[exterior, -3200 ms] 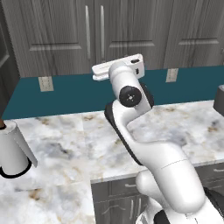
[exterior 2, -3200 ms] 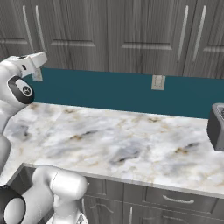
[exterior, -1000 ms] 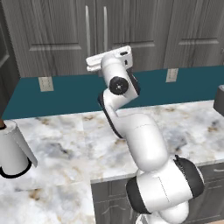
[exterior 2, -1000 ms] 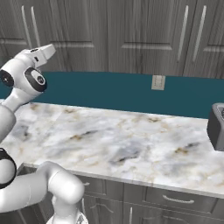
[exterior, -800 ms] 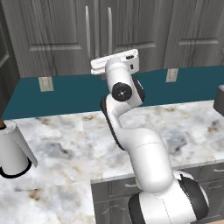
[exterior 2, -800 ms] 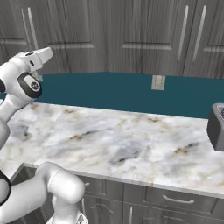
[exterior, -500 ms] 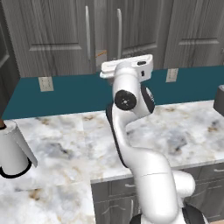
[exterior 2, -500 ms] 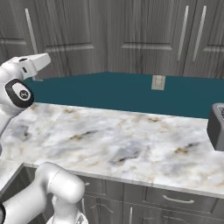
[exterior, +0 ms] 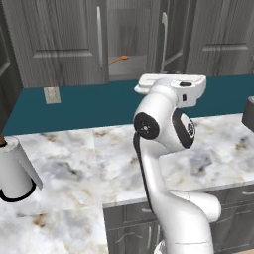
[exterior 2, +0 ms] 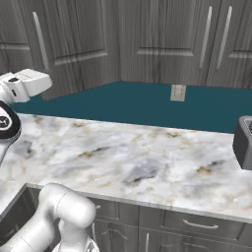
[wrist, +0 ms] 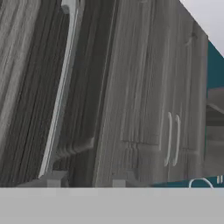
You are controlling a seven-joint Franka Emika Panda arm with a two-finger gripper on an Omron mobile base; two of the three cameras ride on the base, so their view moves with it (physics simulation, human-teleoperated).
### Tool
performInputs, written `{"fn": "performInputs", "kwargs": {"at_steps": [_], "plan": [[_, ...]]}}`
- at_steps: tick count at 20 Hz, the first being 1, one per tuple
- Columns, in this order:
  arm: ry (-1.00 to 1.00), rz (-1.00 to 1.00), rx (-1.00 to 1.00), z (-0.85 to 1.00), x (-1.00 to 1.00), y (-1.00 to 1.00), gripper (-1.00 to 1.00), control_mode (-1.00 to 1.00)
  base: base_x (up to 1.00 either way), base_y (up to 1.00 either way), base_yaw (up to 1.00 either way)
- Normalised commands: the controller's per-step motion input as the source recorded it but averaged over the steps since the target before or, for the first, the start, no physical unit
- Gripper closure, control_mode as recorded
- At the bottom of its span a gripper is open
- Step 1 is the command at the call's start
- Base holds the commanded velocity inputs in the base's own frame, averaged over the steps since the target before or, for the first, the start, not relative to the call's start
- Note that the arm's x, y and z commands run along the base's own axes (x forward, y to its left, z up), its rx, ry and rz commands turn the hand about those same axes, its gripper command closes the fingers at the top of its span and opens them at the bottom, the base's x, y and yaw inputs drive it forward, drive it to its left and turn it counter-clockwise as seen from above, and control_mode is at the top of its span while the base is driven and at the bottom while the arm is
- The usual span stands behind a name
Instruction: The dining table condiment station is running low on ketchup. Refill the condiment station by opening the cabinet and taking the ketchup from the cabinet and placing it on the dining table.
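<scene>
A grey-veined marble surface runs under a teal backsplash, with a paper towel roll at its left end and a dark toaster at its right. Above hangs the cabinet, dark grey wood grain with shaker panels. Its right-hand door stands swung outward, so the grey shelf inside is exposed. The arm's white hand is raised level with the cabinet's lower edge, just in front of that open door, which suits a pull on the handle to clear a way to the shelf. In the hand view the long silver bar handle runs down the door face, and its lower end meets one of the two grey fingertips. The pincer barely rises into that view, and I cannot tell whether it is clenched on the bar or released. On the shelf, in the gap between the doors, a thin orange-red sliver lies at a slant. It is likely the tapered nozzle of the ketchup, but it is too small to be sure and the bottle's body is hidden. By my reading, the opening step is nearly done and the reach for the bottle comes next.
</scene>
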Motion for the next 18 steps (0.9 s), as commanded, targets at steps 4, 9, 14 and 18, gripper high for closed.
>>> {"fn": "performInputs", "kwargs": {"at_steps": [4,9,14,18], "plan": [[0.0,-0.24,0.09,0.26,-1.0,-0.85,-1.0,-1.0,0.0,0.0,0.0],[-0.01,-0.21,0.08,0.26,-1.0,-0.1,-1.0,-1.0,0.0,0.0,0.0],[0.0,-0.17,0.09,0.08,-0.95,0.83,-1.0,-1.0,0.0,0.0,0.0],[0.0,-0.11,0.14,0.0,-0.39,1.0,-1.0,-1.0,0.0,0.0,0.0]]}}
